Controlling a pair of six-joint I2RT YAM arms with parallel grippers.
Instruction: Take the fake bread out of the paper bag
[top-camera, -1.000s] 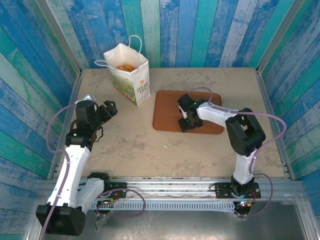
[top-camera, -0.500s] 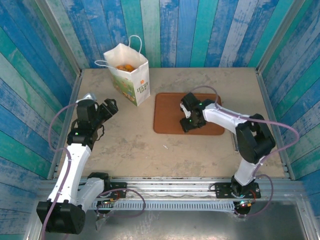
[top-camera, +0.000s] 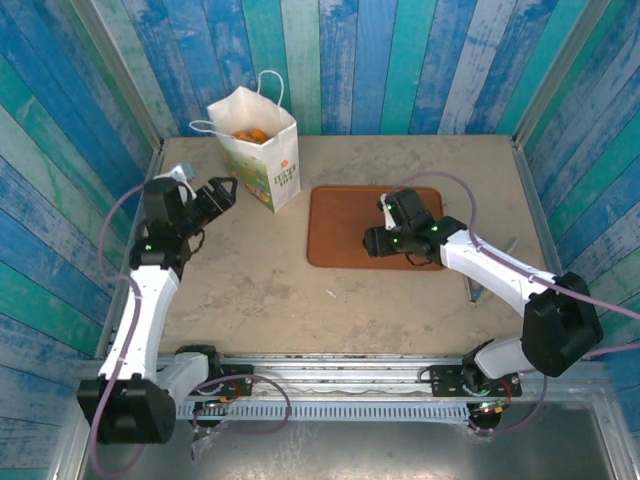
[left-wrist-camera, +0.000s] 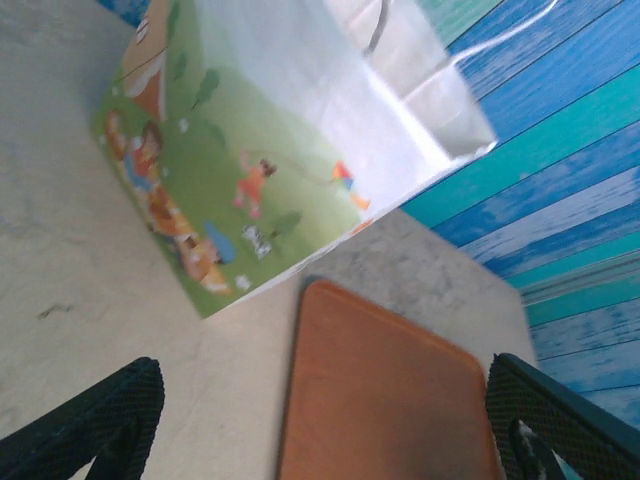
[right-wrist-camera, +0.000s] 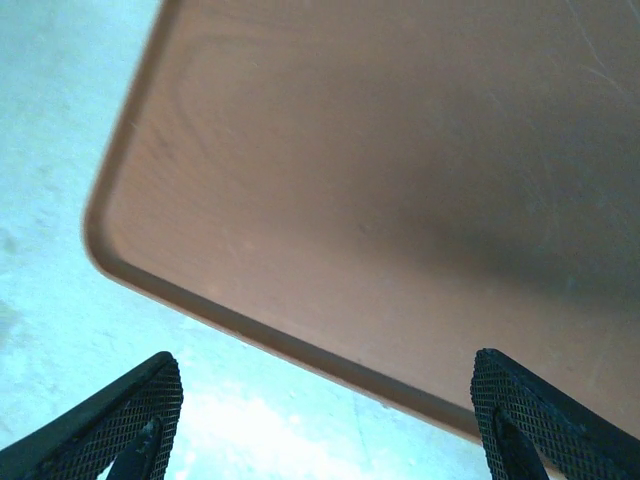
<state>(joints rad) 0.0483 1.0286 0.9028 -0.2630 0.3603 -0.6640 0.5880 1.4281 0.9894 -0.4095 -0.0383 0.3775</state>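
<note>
Though smooth-sided, boxy paper bag (top-camera: 258, 155)

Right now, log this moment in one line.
bread: in bag | left claw: open, facing bag | right claw: open, over tray

One paper bag (top-camera: 262, 155), with two white loop handles (top-camera: 268, 74). In its open top, one small cluster of fake bread (top-camera: 250, 134), orange-brown, too clumped to count piece by piece. One flat brown tray (top-camera: 335, 225). One table (top-camera: 260, 290). Two arms, each with one two-finger gripper: one left gripper (top-camera: 215, 197), one right gripper (top-camera: 370, 241). Four fingers in all.
</note>
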